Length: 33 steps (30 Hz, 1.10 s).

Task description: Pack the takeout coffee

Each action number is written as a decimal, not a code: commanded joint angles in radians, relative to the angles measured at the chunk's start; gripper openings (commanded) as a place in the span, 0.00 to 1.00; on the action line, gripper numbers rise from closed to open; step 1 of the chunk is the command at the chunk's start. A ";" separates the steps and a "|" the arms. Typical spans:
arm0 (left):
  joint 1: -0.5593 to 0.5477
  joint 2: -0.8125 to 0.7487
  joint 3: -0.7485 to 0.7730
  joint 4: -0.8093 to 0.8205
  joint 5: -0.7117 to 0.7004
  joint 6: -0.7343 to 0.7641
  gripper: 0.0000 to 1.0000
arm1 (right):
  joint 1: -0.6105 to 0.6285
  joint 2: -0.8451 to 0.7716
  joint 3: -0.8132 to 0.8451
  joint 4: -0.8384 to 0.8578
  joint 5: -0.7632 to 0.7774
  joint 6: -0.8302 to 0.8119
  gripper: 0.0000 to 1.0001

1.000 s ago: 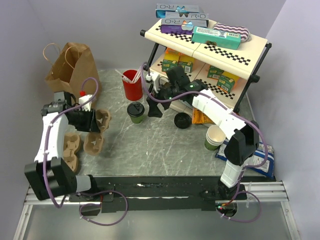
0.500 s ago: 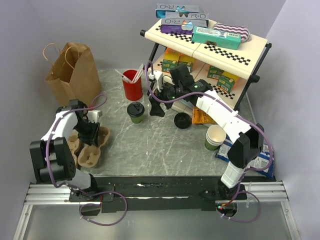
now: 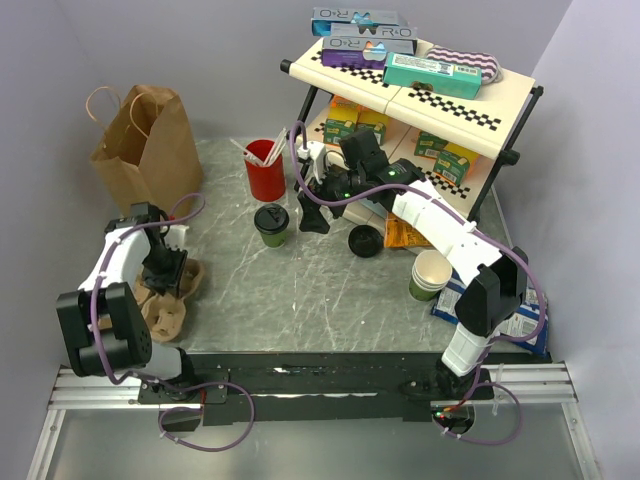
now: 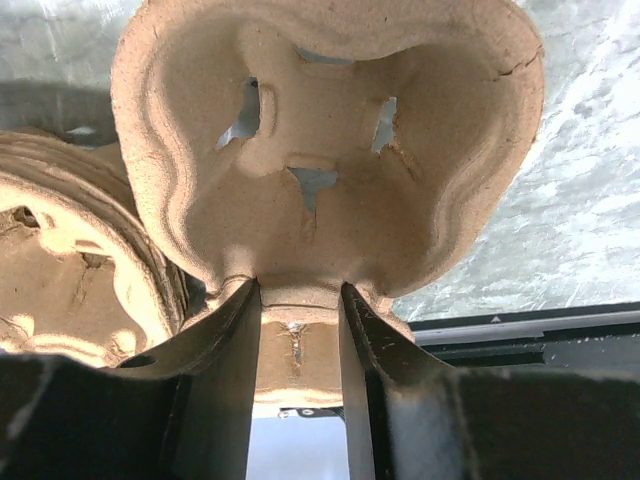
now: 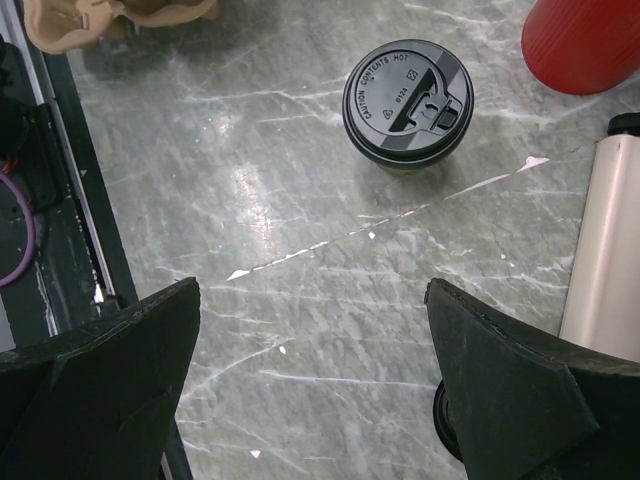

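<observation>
The takeout coffee (image 3: 271, 224), a dark green cup with a black lid, stands upright on the table just in front of the red cup (image 3: 264, 170). It also shows in the right wrist view (image 5: 407, 98), ahead of my open, empty right gripper (image 5: 312, 330). In the top view the right gripper (image 3: 308, 212) hovers just to the right of the coffee, apart from it. My left gripper (image 3: 165, 268) is shut on the middle web of a tan pulp cup carrier (image 4: 330, 150) and holds it low beside a stack of more carriers (image 3: 165, 308).
A brown paper bag (image 3: 145, 145) stands at the back left. A checkered shelf rack (image 3: 420, 90) with boxes stands at the back right. A lidless stack of green cups (image 3: 430, 275) and a black cup lid are on the right.
My left arm has swung back toward the left near side, carrying the cup carrier with it down beside the stack. The right gripper shifted slightly a second ago and has since stayed still.
</observation>
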State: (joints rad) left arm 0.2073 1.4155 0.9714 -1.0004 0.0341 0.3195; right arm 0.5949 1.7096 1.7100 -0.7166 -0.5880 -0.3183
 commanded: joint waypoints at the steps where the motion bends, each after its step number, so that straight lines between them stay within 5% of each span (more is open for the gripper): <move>1: 0.004 0.011 0.046 -0.021 0.025 0.038 0.37 | -0.006 -0.001 0.028 0.028 -0.009 0.002 1.00; 7: 0.003 0.014 0.105 -0.078 0.219 0.087 0.58 | -0.007 -0.002 0.036 0.019 -0.004 -0.007 1.00; 13: -0.002 0.028 0.217 -0.162 0.246 0.087 0.64 | -0.007 0.011 0.063 0.009 -0.009 -0.008 1.00; 20: 0.000 -0.030 0.680 -0.195 0.486 0.066 0.69 | -0.009 0.013 0.057 0.013 -0.016 -0.001 1.00; 23: 0.000 -0.056 0.835 -0.055 0.446 -0.023 0.73 | -0.009 0.012 0.062 0.012 -0.022 0.002 1.00; 28: 0.009 -0.124 0.816 0.329 0.135 -0.122 0.83 | -0.010 0.001 0.057 0.019 -0.013 -0.001 1.00; 33: 0.079 0.093 1.084 0.191 0.061 -0.171 0.82 | -0.009 -0.013 0.034 0.028 -0.015 0.001 1.00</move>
State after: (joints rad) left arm 0.2264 1.3262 1.8797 -0.8158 0.2138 0.2371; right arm 0.5945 1.7115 1.7309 -0.7177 -0.5911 -0.3225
